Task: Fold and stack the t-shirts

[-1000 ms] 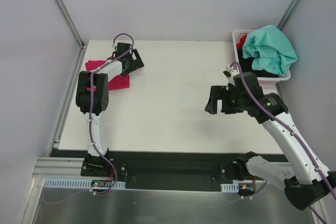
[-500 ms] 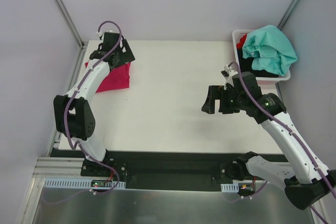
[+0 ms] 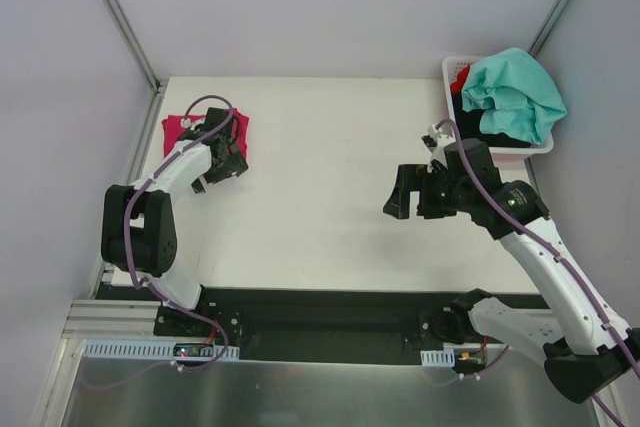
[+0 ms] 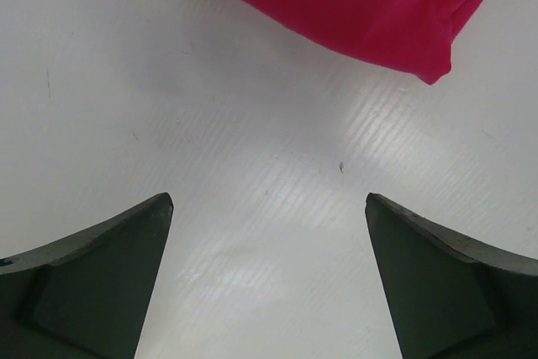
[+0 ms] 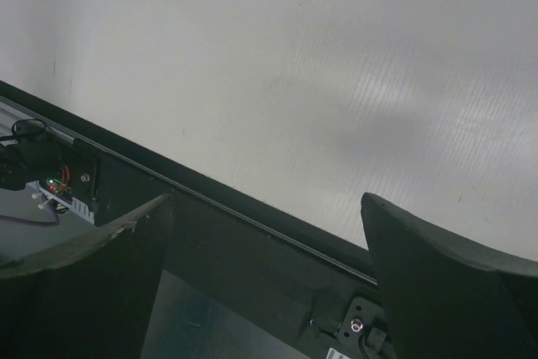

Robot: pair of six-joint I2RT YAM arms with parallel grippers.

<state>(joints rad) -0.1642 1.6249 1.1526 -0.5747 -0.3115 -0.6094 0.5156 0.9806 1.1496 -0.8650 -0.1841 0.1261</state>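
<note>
A folded magenta-pink t-shirt (image 3: pixel 180 128) lies at the table's far left corner; its near edge shows in the left wrist view (image 4: pixel 353 6). My left gripper (image 3: pixel 222 169) is open and empty, low over the bare table just in front of that shirt. A teal-mint t-shirt (image 3: pixel 515 92) is heaped over the white basket (image 3: pixel 449 74) at the far right, with black (image 3: pixel 497 136) and red (image 3: pixel 460 76) shirts under it. My right gripper (image 3: pixel 405 195) is open and empty, held above the table's right middle.
The table's near edge and the black base rail (image 5: pixel 252 241) show in the right wrist view. Metal frame posts (image 3: pixel 120 17) rise at the back corners. The white table (image 3: pixel 320 197) lies between the arms.
My left arm swung back from over the pink shirt and dropped its open gripper toward the table in front of it. The right arm barely moved.
</note>
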